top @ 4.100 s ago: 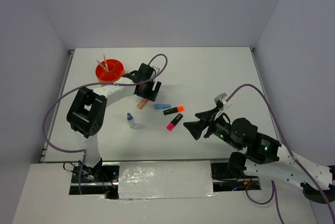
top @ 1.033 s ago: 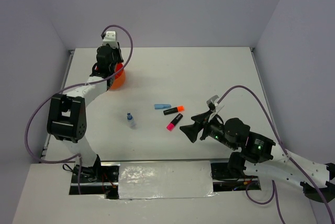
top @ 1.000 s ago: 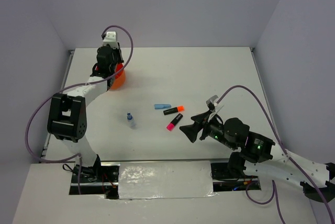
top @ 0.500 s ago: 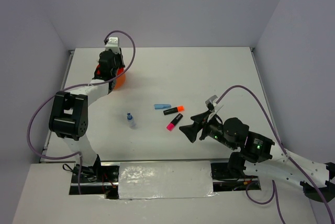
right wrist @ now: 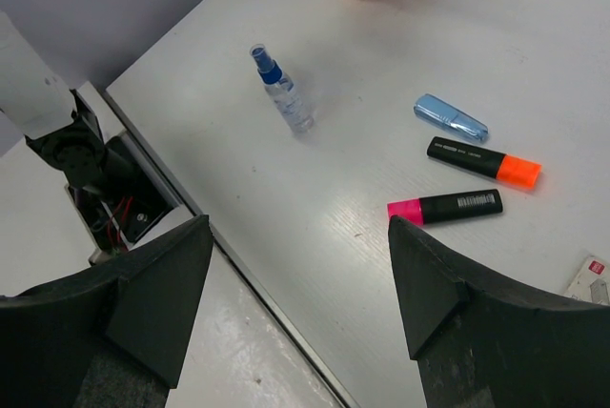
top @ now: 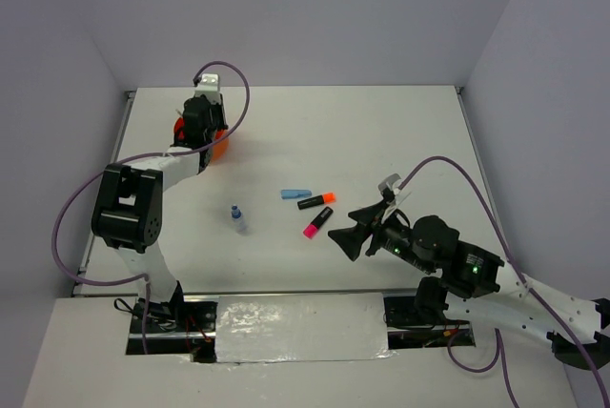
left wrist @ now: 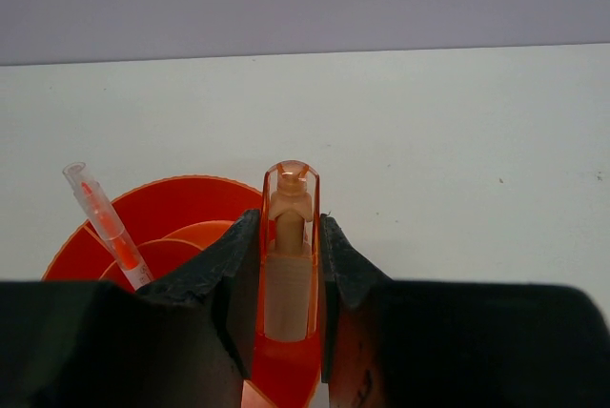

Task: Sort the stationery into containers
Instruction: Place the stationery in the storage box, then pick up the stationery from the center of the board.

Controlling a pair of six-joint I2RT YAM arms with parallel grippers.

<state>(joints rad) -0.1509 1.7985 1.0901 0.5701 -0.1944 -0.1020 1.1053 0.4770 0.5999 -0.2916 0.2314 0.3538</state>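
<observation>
My left gripper (left wrist: pixel 289 241) is shut on a salmon piece (left wrist: pixel 289 200), a clear orange case with a beige core. It holds the piece over the right side of the round orange organiser (left wrist: pixel 191 208), which also shows in the top view (top: pixel 219 148) under the left gripper (top: pixel 202 125). An orange pen (left wrist: pixel 103 223) stands in the organiser. On the table lie a light-blue piece (right wrist: pixel 451 118), an orange-capped highlighter (right wrist: pixel 481 161), a pink-capped highlighter (right wrist: pixel 445 206) and a blue-capped clear bottle (right wrist: pixel 283 93). My right gripper (right wrist: pixel 300 236) hangs open and empty above the table, near the pink-capped highlighter.
A small white item (right wrist: pixel 591 279) shows at the right edge of the right wrist view. The table's near edge and a metal strip (right wrist: pixel 238 275) run below the right gripper. Grey walls enclose the white table (top: pixel 381 132).
Four seconds ago the left gripper was at the salmon piece mid-table; it has carried it to the organiser. Over the last second it shifted slightly over the organiser. The right arm barely moved.
</observation>
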